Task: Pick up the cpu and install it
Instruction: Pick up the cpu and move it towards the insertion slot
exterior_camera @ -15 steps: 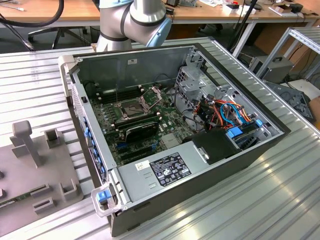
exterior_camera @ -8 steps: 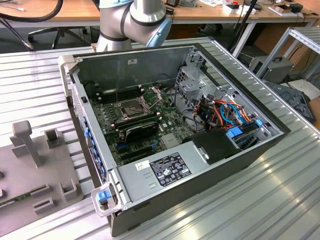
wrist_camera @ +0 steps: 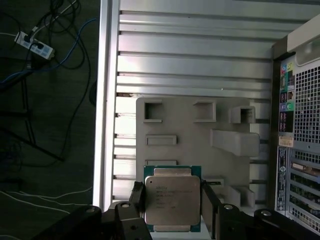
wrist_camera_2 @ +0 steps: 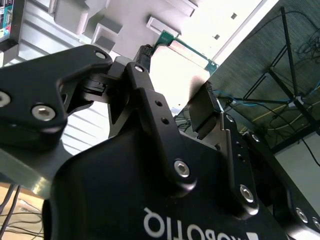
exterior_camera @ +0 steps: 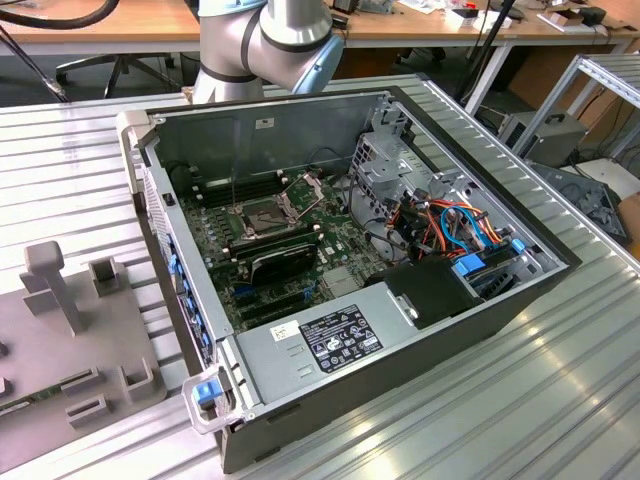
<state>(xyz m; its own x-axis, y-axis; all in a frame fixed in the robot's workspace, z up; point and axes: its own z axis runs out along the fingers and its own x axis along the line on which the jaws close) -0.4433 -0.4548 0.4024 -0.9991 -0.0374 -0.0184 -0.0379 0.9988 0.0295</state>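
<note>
The cpu (wrist_camera: 172,197), a flat square chip with a dull silver top and a green rim, sits between my gripper's (wrist_camera: 173,202) two black fingers (wrist_camera: 138,200), which press on its opposite edges. It hangs in the air above the grey holder tray (wrist_camera: 190,125). In the second wrist view the cpu's green edge (wrist_camera_2: 192,50) shows between the fingertips of the gripper (wrist_camera_2: 175,80), against a bright background. On the motherboard in the open computer case, the metal socket frame (exterior_camera: 262,215) stands with its hinged parts lifted.
The open computer case (exterior_camera: 400,300) lies on a ribbed metal table (exterior_camera: 560,400), with its rear panel (wrist_camera: 300,125) beside the tray. The grey holder tray (exterior_camera: 70,340) lies at the exterior view's left. A black card (exterior_camera: 282,262) and cable bundles (exterior_camera: 450,225) crowd the case.
</note>
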